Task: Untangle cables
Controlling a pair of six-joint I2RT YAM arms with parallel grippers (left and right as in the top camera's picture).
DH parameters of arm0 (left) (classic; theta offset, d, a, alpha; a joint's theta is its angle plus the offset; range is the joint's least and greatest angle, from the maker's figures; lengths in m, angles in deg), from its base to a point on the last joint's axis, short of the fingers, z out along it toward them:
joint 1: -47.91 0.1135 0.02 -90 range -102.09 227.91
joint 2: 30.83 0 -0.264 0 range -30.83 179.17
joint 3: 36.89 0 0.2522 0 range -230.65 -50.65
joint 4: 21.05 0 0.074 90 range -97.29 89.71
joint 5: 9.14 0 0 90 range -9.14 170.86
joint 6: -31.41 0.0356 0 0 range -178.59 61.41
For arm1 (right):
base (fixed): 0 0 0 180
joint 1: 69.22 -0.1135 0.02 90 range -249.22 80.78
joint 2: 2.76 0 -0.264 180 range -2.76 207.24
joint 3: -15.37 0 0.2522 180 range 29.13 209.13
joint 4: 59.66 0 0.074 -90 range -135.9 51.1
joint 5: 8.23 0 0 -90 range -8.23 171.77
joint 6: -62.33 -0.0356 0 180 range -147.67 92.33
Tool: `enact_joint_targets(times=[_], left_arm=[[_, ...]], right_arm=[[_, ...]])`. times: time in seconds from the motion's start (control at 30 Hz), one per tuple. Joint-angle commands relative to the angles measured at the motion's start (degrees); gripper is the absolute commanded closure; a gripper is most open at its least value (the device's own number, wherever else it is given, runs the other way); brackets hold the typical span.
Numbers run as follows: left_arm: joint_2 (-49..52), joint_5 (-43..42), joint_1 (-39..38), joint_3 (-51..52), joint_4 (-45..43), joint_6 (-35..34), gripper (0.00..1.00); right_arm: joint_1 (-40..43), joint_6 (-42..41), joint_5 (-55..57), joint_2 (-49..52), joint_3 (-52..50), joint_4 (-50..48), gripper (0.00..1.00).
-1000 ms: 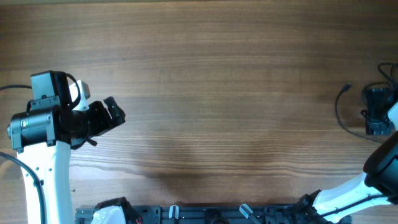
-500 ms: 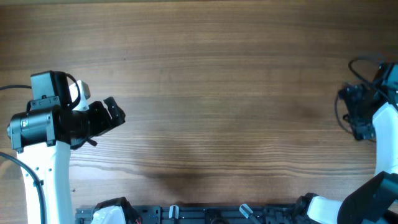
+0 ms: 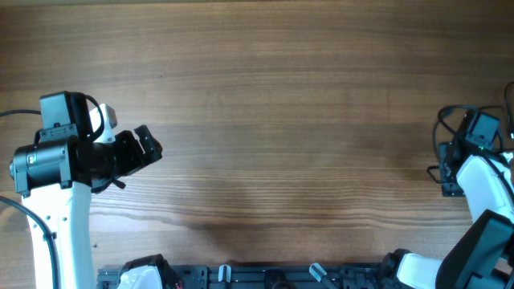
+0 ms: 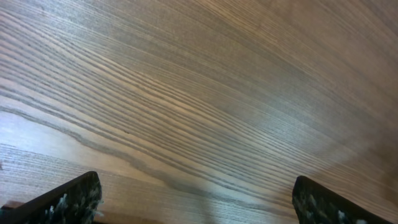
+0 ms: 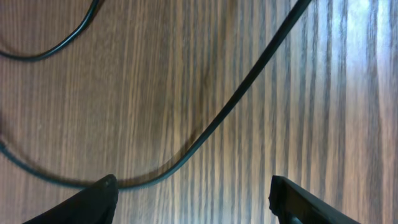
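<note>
Our left pincer (image 4: pixel 198 202) hangs spread over the desk (image 4: pixel 199 74); our right pincer (image 5: pixel 194 199) stands spread above the cables (image 5: pixel 249 81), pinching nothing.

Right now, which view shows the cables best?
Right wrist: the cables cross the table close up. Overhead shows only a thin loop at the right edge beside the arm. Left wrist shows none.

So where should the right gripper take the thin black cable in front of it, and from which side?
Probably the straight diagonal stretch of the cable, from directly above: it lies flat on the table, so nothing slips under it. The right gripper, open, should turn to straddle that run crosswise.
</note>
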Motion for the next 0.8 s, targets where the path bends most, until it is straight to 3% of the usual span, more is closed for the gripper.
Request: enact_joint_targets(times=[0.0, 0.37, 0.43, 0.47, 0.5, 0.53, 0.57, 0.77], left_arm=[[-0.42, -0.76, 0.17, -0.11, -0.02, 0.96, 0.00], [-0.42, -0.76, 0.17, -0.11, 0.02, 0.96, 0.00], [-0.42, -0.76, 0.17, -0.11, 0.07, 0.96, 0.00], [-0.42, -0.76, 0.17, -0.11, 0.13, 0.96, 0.00], [-0.42, -0.76, 0.17, -0.11, 0.13, 0.96, 0.00], [-0.42, -0.76, 0.17, -0.11, 0.13, 0.96, 0.00], [-0.42, -0.76, 0.17, -0.11, 0.13, 0.96, 0.00], [-0.42, -0.74, 0.17, -0.11, 0.11, 0.96, 0.00]], right_arm=[[-0.07, 0.22, 3.58, 0.26, -1.36, -1.90, 0.20], [0.74, 0.52, 6.60, 6.60, -1.46, -4.50, 0.17], [0.96, 3.17, 6.56, 6.95, -1.46, -6.12, 0.30], [0.96, 3.23, 6.51, 6.95, -1.46, -7.26, 0.56], [0.96, 3.28, 6.27, 6.95, -1.46, -7.80, 0.69], [0.96, 3.50, 5.64, 6.95, -1.46, -9.11, 0.91], [0.96, 4.63, 5.27, 6.93, -1.44, -10.32, 0.96], [1.97, 10.49, 0.66, 3.69, 2.67, -14.19, 0.96]])
